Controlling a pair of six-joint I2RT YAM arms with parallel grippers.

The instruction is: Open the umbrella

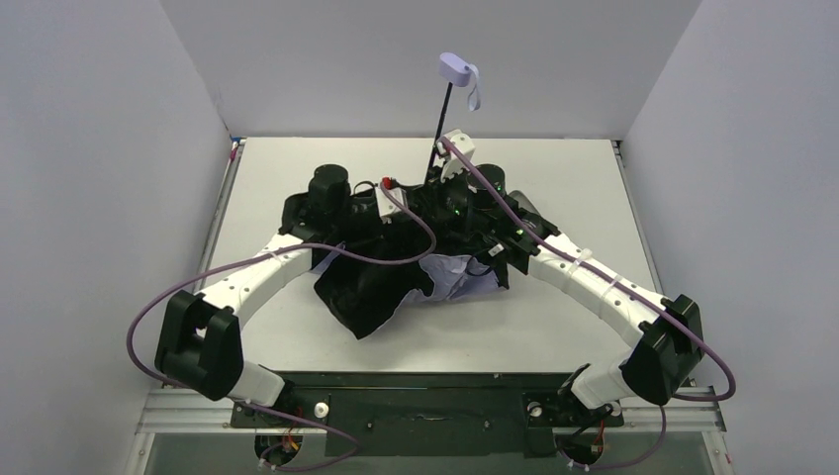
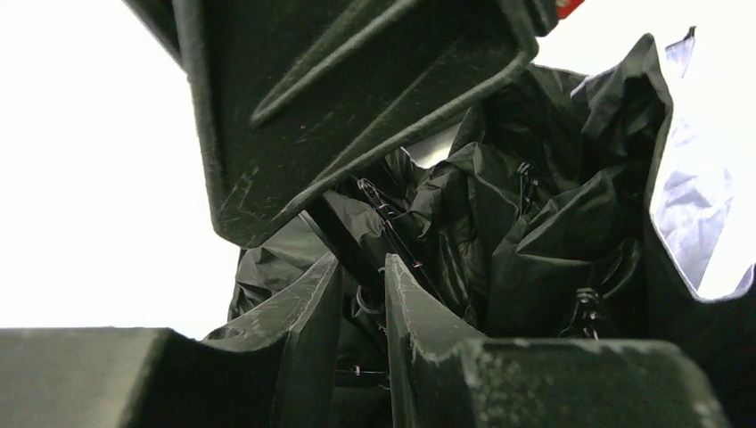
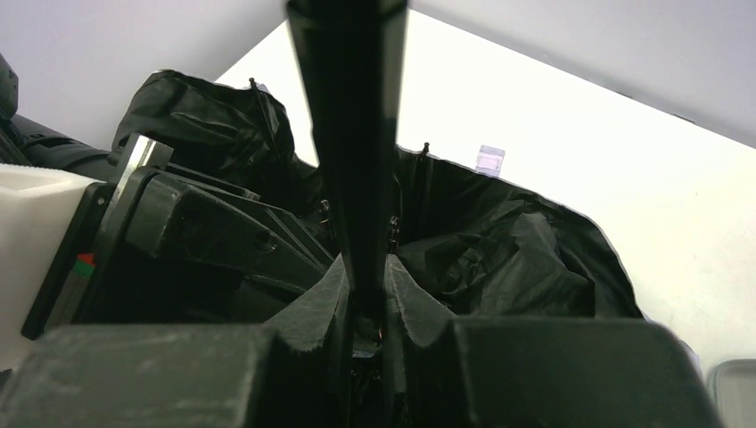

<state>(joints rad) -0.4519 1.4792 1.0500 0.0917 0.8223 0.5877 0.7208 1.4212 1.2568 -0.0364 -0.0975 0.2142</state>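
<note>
Only the right gripper (image 3: 365,272) pinches the umbrella's (image 1: 371,292) stiff thin shaft (image 3: 357,134), likely the firmest hold above the limp six-o'clock canopy (image 1: 460,280).

umbrella (image 2: 535,223): crinkled glossy black cloth | left fingers (image 2: 308,308): scuffed matt black plastic

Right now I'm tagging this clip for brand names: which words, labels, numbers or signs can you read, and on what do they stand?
None: no text is readable in any view.
The umbrella and its handle show no print.
The red-and-green patch in the right wrist view is colour only, no letters.
</note>
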